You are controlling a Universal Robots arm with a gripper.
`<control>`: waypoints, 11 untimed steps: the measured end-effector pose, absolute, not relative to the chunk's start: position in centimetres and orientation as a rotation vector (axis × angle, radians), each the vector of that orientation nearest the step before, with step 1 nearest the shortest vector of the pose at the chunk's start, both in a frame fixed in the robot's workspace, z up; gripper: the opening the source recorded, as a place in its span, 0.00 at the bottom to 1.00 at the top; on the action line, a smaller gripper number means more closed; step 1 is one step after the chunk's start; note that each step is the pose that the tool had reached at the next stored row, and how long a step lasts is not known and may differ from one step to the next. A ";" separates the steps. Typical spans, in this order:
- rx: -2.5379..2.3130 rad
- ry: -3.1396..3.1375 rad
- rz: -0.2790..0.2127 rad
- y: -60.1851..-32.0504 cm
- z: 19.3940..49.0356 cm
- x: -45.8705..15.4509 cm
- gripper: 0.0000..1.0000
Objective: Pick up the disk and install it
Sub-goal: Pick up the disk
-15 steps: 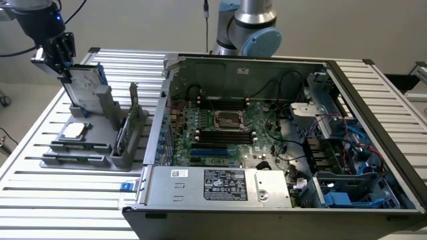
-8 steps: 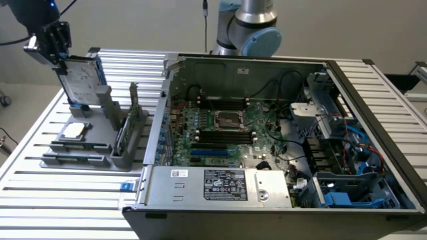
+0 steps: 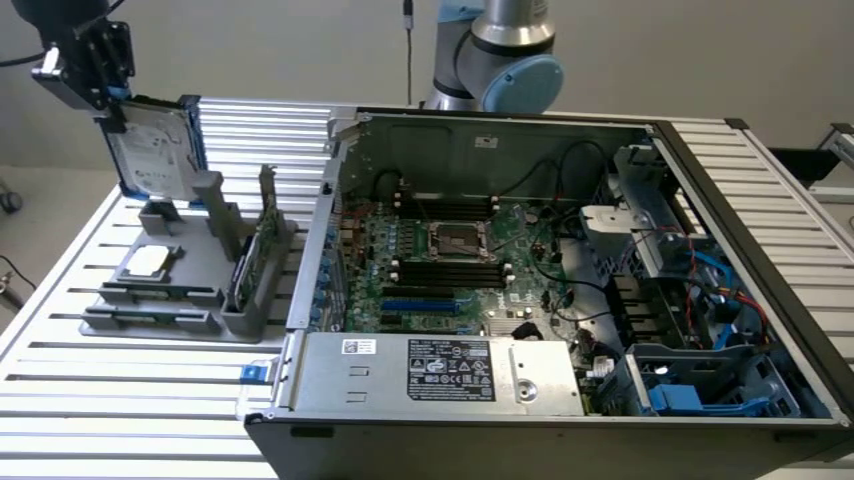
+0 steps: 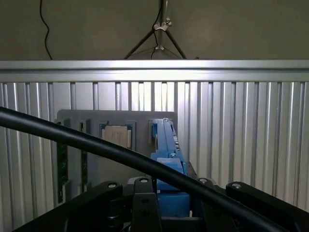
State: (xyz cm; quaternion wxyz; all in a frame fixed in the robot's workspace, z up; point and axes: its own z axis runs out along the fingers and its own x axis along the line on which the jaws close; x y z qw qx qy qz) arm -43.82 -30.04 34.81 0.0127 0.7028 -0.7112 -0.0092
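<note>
Jaws are clamped on the top edge of the disk [image 3: 152, 150], which stands upright at the far end of the grey rack [image 3: 174, 330] on the exterior view's left; can't tell if its bottom edge is clear of the slot. In the wrist view its blue frame sits right between the jaws, with a small square chip [image 4: 116, 136] nearby on the rack. The open computer case [image 3: 467, 450] is on the table [image 3: 107, 420] just beside the rack.
</note>
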 end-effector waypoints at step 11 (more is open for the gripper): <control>2.191 -2.217 -0.027 -30.0 38.1 -43.8 0.33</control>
